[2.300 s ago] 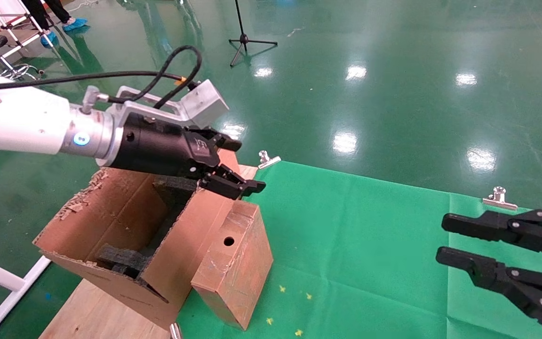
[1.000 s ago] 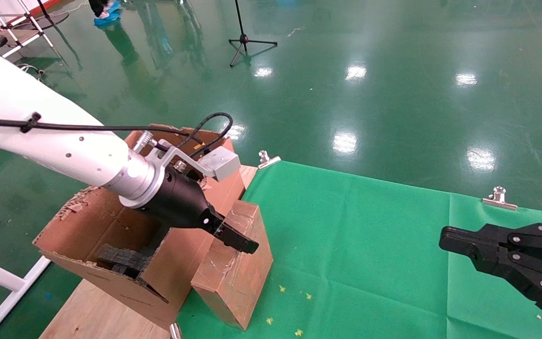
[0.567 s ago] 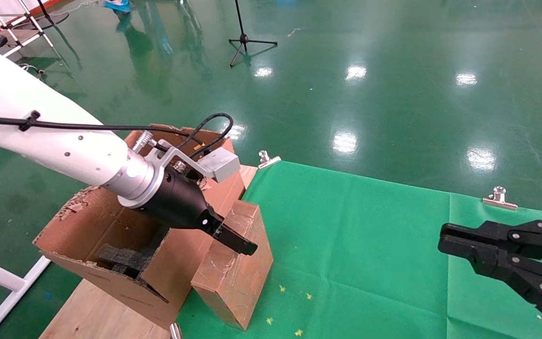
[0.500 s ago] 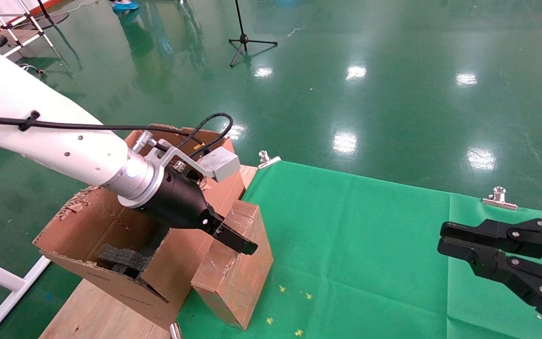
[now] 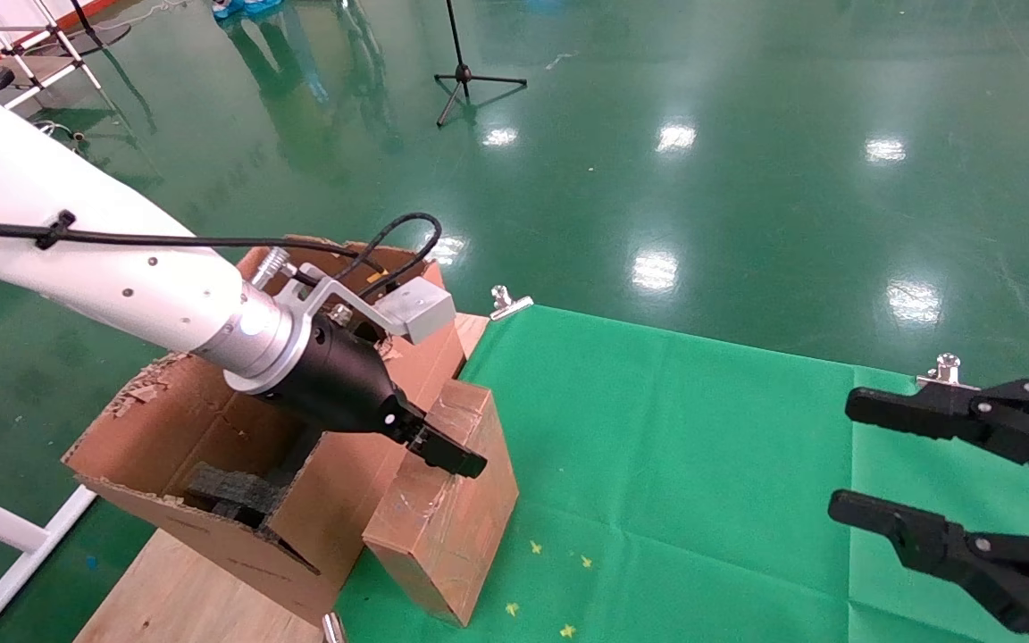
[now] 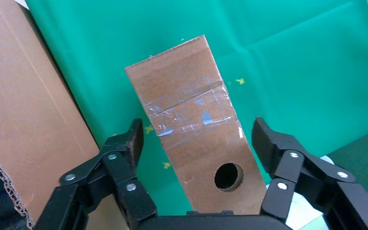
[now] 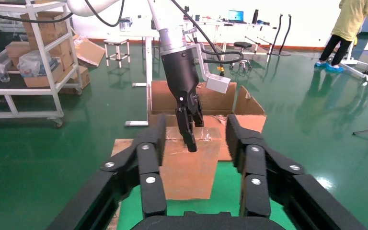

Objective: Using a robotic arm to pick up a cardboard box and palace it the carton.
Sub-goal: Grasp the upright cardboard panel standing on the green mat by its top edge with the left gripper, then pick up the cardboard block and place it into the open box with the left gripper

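The robotic arm (image 5: 121, 286) reaches in from the upper left of the head view, its white sleeve ending in a black wrist with a silver camera mount (image 5: 412, 313) and a looping black cable (image 5: 398, 241). Its left gripper (image 5: 443, 454) sits low over the top of the cardboard box (image 5: 456, 509), in the lower centre-left of the frame. In the left wrist view the left gripper (image 6: 196, 143) is spread wide, one finger on each side of the cardboard box (image 6: 196, 129), with green cloth showing between each finger and the box wall, so it grips nothing. A round hole (image 6: 228, 176) and clear tape mark the box's facing side.

The cardboard box stands upright on the green cloth (image 5: 702, 464), just right of the carton (image 5: 211, 446), with a strip of cloth between them. The carton fills the lower left of the head view, its ragged flaps open and black foam (image 5: 233, 491) inside. It rests on the wooden bench (image 5: 166, 589), whose cloth is held by silver clips (image 5: 948, 375).

The right gripper (image 5: 845, 464) hangs at the right edge of the head view above the cloth, fingers well apart and empty. In the right wrist view the right gripper (image 7: 196, 139) frames the far-off box.
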Tool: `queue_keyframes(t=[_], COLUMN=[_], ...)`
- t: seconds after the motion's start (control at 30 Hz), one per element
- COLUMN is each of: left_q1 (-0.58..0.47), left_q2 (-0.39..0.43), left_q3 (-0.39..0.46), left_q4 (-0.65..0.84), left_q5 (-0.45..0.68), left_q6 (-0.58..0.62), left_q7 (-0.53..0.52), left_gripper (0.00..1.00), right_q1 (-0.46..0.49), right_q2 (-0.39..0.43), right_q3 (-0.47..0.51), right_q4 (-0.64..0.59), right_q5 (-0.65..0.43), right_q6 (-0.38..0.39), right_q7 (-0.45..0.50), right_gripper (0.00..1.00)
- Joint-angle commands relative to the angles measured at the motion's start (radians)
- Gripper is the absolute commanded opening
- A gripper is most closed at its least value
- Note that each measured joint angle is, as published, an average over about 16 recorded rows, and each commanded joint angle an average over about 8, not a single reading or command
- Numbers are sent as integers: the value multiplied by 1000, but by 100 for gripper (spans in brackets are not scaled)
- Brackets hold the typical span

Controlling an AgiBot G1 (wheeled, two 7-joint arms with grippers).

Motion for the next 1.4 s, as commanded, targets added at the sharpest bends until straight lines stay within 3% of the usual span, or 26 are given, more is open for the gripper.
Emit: queue_keyframes(t=[0.03,0.37,0.57,0.8,1.1,1.4], left_q1=[0,-19,-90,-251,-436,-462], left_q2=[0,-6,-55,-122,-161,-129], left_q3=[-1,-7,-59,-138,-100,-21], left_q4=[-1,25,46,154,377,739], left_q5=[0,-19,-89,-143,50,189], left_q6=[0,-16,-26,-3,9,-30], left_q7=[0,55,203,400,614,781], left_gripper=[0,0,0,0,0,0], right_q1=[0,0,0,0,0,0], right_q2=[0,0,0,0,0,0], right_q3=[0,0,0,0,-1,-1], right_q4=[0,0,0,0,0,0], right_q5=[0,0,0,0,0,0], right_q6=[0,0,0,0,0,0], right_q7=[0,0,0,0,0,0], right_gripper=[100,100,100,100,100,100])
